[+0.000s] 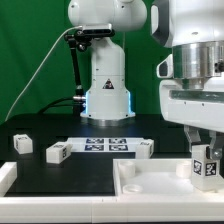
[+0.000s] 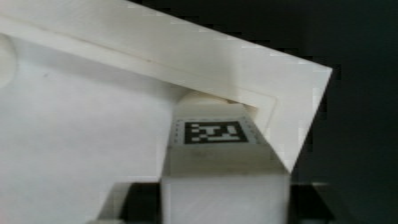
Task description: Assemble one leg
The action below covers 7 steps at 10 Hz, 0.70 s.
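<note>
My gripper (image 1: 205, 150) is shut on a leg (image 1: 206, 166), a small white block with a black-and-white tag on its face. It holds the leg upright at the exterior view's right, its lower end at the large flat white tabletop (image 1: 160, 183). In the wrist view the leg (image 2: 217, 150) runs from between my gripper (image 2: 222, 203) toward the tabletop's (image 2: 98, 110) corner. Whether the leg's end touches the tabletop I cannot tell.
Three more white legs lie on the black table: one at the far left (image 1: 22, 145), one beside it (image 1: 58, 152), one right of the marker board (image 1: 145, 148). The marker board (image 1: 105, 145) lies in the middle. The robot base (image 1: 105, 80) stands behind.
</note>
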Tool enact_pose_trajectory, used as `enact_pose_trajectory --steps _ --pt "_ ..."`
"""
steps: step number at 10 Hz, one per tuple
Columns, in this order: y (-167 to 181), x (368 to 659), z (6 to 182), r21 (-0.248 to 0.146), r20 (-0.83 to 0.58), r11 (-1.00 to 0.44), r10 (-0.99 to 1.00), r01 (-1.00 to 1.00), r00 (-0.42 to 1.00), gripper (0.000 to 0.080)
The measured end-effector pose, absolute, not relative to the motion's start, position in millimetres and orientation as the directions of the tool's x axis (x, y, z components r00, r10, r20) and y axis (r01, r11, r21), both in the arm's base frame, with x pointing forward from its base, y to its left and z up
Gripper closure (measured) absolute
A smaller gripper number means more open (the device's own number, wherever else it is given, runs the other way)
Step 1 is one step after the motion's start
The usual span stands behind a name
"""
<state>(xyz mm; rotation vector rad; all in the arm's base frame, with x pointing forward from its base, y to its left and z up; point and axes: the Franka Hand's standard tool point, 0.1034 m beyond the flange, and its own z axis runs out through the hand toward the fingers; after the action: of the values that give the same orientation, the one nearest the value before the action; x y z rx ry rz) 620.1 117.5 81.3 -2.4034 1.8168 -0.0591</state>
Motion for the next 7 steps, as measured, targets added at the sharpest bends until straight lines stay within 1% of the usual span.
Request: enact_pose_trajectory --steps 1,2,3,4,5,6,7 --pt "117.7 620.0 81.3 -0.125 -0.054 -0.246 -0.966 -0.961 0.254 0.0507" --pt "117.7 620.1 81.2 -0.127 -0.050 -0.274 -0.958 -0.953 0.282 0.0507" --pt "117.8 620.1 81.0 -0.130 -0.043 -0.323 -0.943 -0.937 0.331 0.0296" --pt "117.2 621.6 81.3 -0.140 -0.039 -0.343 -0.935 -0.929 0.351 0.0296" --pt "115.8 622.1 81.5 -0.143 -0.022 -0.444 -0.892 -0.885 0.451 0.0197" --pt "114.4 622.8 82.0 -0.145 -0.002 -0.559 -0.825 -0.816 0.566 0.0164" --pt "115.4 623.2 82.5 -0.143 0.015 -0.648 -0.757 -0.748 0.653 0.0164"
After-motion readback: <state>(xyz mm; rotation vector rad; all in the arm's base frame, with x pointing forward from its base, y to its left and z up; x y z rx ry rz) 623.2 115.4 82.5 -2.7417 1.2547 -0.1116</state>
